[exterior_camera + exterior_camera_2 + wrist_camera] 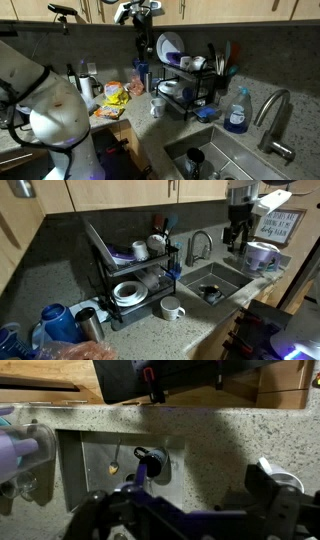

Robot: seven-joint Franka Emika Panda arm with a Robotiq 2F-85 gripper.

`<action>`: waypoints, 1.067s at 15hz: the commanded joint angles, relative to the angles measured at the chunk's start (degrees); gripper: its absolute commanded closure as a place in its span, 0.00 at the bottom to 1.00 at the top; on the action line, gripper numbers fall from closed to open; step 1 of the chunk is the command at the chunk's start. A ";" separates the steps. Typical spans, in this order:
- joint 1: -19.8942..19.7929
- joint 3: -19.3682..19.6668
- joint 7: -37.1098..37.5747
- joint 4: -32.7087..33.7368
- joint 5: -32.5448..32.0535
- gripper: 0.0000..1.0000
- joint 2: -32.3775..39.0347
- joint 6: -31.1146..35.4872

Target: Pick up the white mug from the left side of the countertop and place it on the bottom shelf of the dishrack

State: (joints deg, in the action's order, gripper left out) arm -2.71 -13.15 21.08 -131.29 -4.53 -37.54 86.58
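The white mug (157, 105) stands upright on the granite countertop (150, 135), in front of the black two-tier dishrack (188, 78). It also shows in an exterior view (172, 308), below the rack (128, 265). My gripper (136, 16) hangs high above the counter, well clear of the mug, open and empty; it appears at the top right in an exterior view (238, 230). In the wrist view the fingers (180, 510) are spread wide over the sink and countertop (210, 455). A white rim, probably the mug (290, 480), peeks out behind the right finger.
A steel sink (215, 160) holds a dark cup (152, 460), with a faucet (275, 115) and blue soap bottle (237, 110) behind. Food packets (112, 97) lie beside the rack. A purple-and-white pitcher (262, 255) stands by a sign. A blue item (60, 322) and steel tumbler (90, 326) stand near the rack.
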 commanded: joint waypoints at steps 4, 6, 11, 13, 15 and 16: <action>1.02 1.83 2.70 -0.48 3.26 0.00 1.70 -0.51; 0.80 1.89 5.24 -1.27 6.67 0.00 2.95 -1.14; 0.42 0.62 15.58 -5.14 17.29 0.00 6.51 -0.37; 0.25 -0.08 21.57 -7.75 20.67 0.00 7.28 2.41; 0.46 0.19 26.21 -10.69 24.48 0.00 8.03 5.66; 0.51 0.19 28.32 -12.43 26.10 0.00 8.19 8.34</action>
State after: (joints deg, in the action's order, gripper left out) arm -2.38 -12.94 43.34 -139.66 17.37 -29.45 89.64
